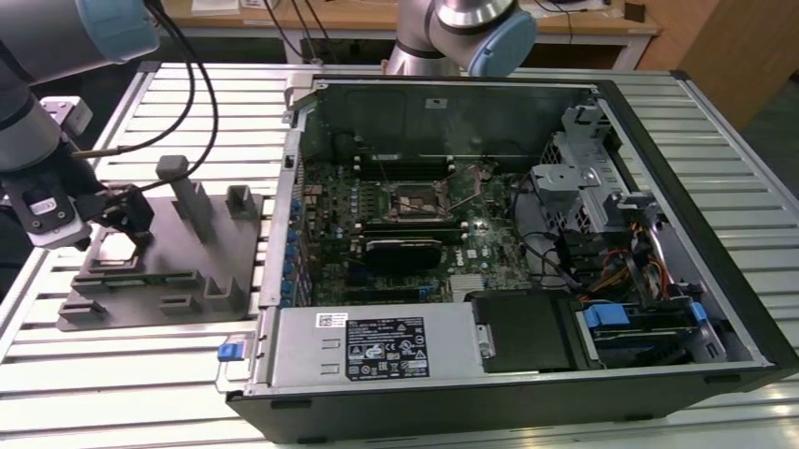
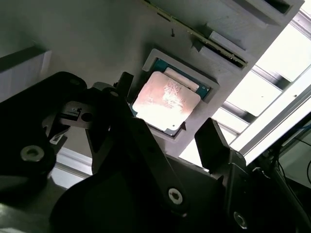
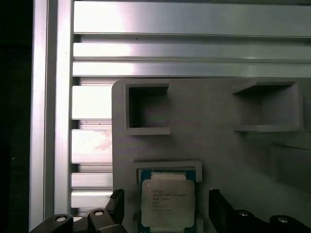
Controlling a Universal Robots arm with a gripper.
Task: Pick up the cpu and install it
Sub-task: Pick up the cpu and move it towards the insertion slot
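The thin, silver-topped square cpu (image 3: 167,204) lies recessed in the grey plastic fixture block (image 1: 163,267), at nine o'clock of the black computer case (image 1: 500,407) in the exterior view. The black gripper (image 3: 166,195) straddles it, spread wide and empty. The chip is probably light, stiff and fragile, so it suits a pinch on opposite edges.

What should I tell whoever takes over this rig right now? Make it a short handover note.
Hand: open, with its fingers either side of the cpu and not gripping it.
Cpu: lies flat in its recess on the grey fixture, which sits beside the open computer case.
Done: the hand is lined up over the cpu.
Left: the pick-up, then the install in the socket inside the case.
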